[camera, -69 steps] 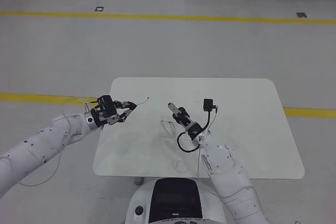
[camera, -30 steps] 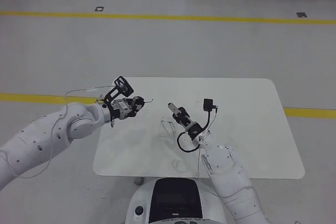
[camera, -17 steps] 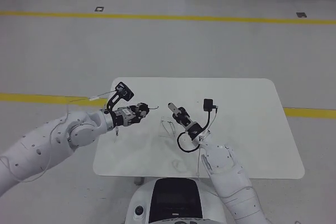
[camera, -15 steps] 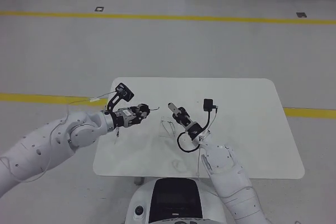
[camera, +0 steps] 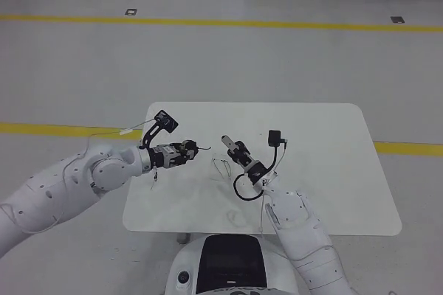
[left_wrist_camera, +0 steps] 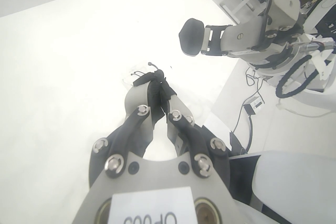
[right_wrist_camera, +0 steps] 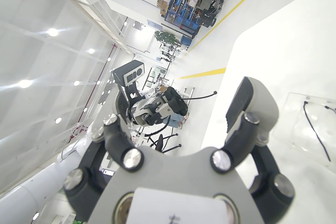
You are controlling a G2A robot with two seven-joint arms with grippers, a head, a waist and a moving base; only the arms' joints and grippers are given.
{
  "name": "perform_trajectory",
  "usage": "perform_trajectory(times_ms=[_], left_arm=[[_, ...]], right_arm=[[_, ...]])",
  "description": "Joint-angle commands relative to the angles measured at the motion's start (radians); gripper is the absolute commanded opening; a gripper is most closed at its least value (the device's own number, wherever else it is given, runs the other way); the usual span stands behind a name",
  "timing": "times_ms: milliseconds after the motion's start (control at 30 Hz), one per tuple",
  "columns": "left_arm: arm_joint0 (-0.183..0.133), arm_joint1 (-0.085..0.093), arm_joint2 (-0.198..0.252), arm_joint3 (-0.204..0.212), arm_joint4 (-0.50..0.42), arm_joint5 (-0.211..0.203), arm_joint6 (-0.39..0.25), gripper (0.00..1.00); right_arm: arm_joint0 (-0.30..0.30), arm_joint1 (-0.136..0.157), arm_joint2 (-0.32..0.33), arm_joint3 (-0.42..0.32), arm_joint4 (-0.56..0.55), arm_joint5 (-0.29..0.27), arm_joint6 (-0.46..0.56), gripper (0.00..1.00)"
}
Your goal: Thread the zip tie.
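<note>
White and round-cornered, the table [camera: 332, 184] is seen from above on a pale floor crossed by yellow lines [camera: 207, 22]. The zip tie [right_wrist_camera: 202, 97], thin and black, is held off the surface above the table's left part, pinched at one end by the left gripper [left_wrist_camera: 157, 78], whose black pads are pressed together on it.

In the top view the tie is reduced to a short dark line pointing from the left gripper towards the right gripper [camera: 226, 139], with its free end clearly apart from that gripper. In the left wrist view little more than a stub with a small head is seen past the fingertips, the rest being hidden between the pads. More of its length is given by the right wrist view, where it is seen side-on, gently curved and ending in a small knob.

The right gripper is held above the middle of the table with its fingers spread wide and nothing between them. This is plain in its own wrist view but hard to judge from above.

Beneath and between the two grippers a clear packet [right_wrist_camera: 296, 109] lies flat on the table. Spare ties [right_wrist_camera: 315, 130] can be made out inside it in the right wrist view, and from above they show as thin dark lines.
</note>
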Motion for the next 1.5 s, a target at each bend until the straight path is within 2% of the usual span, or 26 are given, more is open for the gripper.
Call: perform_trajectory(times_ms=[0,33,67,133,333,467,533,567,633,667,733,867,900,967,1033,1100,1133,1367,1467], left_arm=[[0.000,0.000,0.000,0.000,0.000,0.000,0.000,0.00],[0.003,0.000,0.000,0.001,-0.005,0.000,-0.001,0.00],[0.010,-0.002,-0.004,0.009,-0.061,0.000,-0.034,0.00],[0.005,-0.003,-0.021,0.018,-0.111,0.000,-0.070,0.00],[0.007,-0.009,-0.090,0.044,-0.313,0.000,-0.277,0.00],[0.037,-0.019,-0.177,0.070,-0.420,0.000,-0.417,0.00],[0.063,-0.028,-0.228,0.081,-0.474,0.000,-0.502,0.00],[0.082,-0.035,-0.269,0.101,-0.506,0.000,-0.556,0.00],[0.118,-0.052,-0.332,0.123,-0.558,0.000,-0.649,0.00],[0.143,-0.065,-0.380,0.144,-0.586,0.000,-0.708,0.00],[0.184,-0.087,-0.449,0.169,-0.595,0.000,-0.788,0.00],[0.279,-0.144,-0.606,0.201,-0.620,0.000,-0.946,0.00],[0.305,-0.163,-0.656,0.217,-0.623,0.000,-0.992,0.00],[0.344,-0.194,-0.724,0.238,-0.633,0.000,-1.059,0.00],[0.382,-0.234,-0.795,0.286,-0.644,0.000,-1.129,0.00],[0.402,-0.273,-0.845,0.316,-0.616,0.000,-1.153,0.00],[0.404,-0.278,-0.852,0.315,-0.605,0.000,-1.153,0.00],[0.404,-0.278,-0.852,0.315,-0.605,0.000,-1.153,0.00],[0.415,-0.280,-0.847,0.316,-0.584,0.000,-1.105,0.00]], right_arm=[[0.000,0.000,0.000,0.000,0.000,0.000,0.000,1.00],[0.000,0.000,0.000,0.000,0.000,0.000,0.000,1.00],[0.000,0.000,0.000,0.000,0.000,0.000,0.000,1.00],[0.000,0.000,0.000,0.000,0.000,0.000,0.000,1.00],[0.000,0.000,0.000,0.000,0.000,0.000,0.000,1.00],[0.000,0.000,0.000,0.000,0.000,0.000,0.000,1.00],[0.000,0.000,0.000,0.000,0.000,0.000,0.000,1.00],[0.000,0.000,0.000,0.000,0.000,0.000,0.000,1.00],[0.000,0.000,0.000,0.000,0.000,0.000,0.000,1.00],[0.000,0.000,0.000,0.000,0.000,0.000,0.000,1.00],[0.000,0.000,0.000,0.000,0.000,0.000,0.000,1.00],[0.000,0.000,0.000,0.000,0.000,0.000,0.000,1.00],[0.000,0.000,0.000,0.000,0.000,0.000,0.000,1.00],[0.000,0.000,0.000,0.000,0.000,0.000,0.000,1.00],[0.000,0.000,0.000,0.000,0.000,0.000,0.000,1.00],[0.000,0.000,0.000,0.000,0.000,0.000,0.000,1.00],[0.000,0.000,0.000,0.000,0.000,0.000,0.000,1.00],[0.000,0.000,0.000,0.000,0.000,0.000,0.000,1.00],[0.000,0.000,0.000,0.000,0.000,0.000,0.000,1.00]])
